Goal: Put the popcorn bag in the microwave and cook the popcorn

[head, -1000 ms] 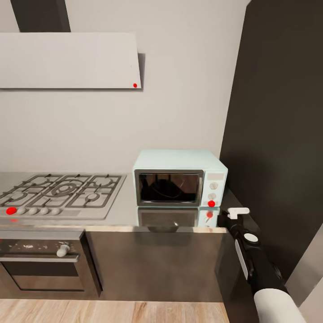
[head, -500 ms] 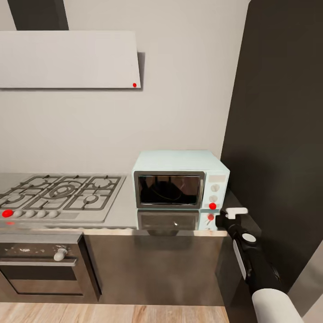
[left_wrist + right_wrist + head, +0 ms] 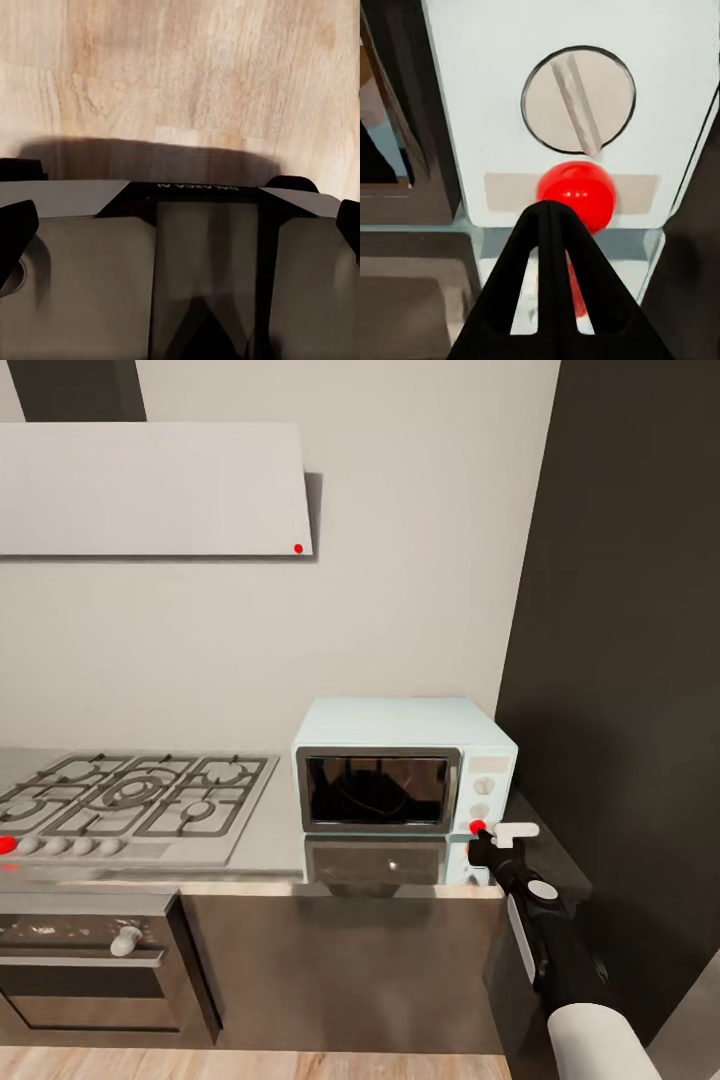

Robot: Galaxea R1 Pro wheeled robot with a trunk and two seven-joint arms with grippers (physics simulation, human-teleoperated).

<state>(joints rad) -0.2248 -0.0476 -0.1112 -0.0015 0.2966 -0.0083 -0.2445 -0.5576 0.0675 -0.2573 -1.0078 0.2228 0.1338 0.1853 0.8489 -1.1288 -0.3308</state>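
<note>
The pale mint microwave [image 3: 400, 770] stands on the grey countertop [image 3: 270, 840] with its door closed; its dark window shows only dim shapes, and the popcorn bag is hidden. My right gripper [image 3: 481, 844] is shut, and in the right wrist view its joined tips [image 3: 549, 214] rest right at the red round button [image 3: 579, 189], below a pale dial [image 3: 579, 99]. In the head view that button [image 3: 477, 827] sits at the middle of the panel's bottom edge. My left gripper [image 3: 180, 225] hangs open over my own grey base, one black finger [image 3: 15, 229] at each side.
A gas hob [image 3: 130, 800] lies left of the microwave, with a built-in oven [image 3: 90, 960] below it and a white hood [image 3: 150, 490] above. A tall dark cabinet [image 3: 620, 660] closes off the right side. Wooden floor [image 3: 195, 75] lies beneath.
The head camera has come a little nearer, so the whole view has shifted. My right gripper has moved up and left, from beside the microwave's corner onto the red button.
</note>
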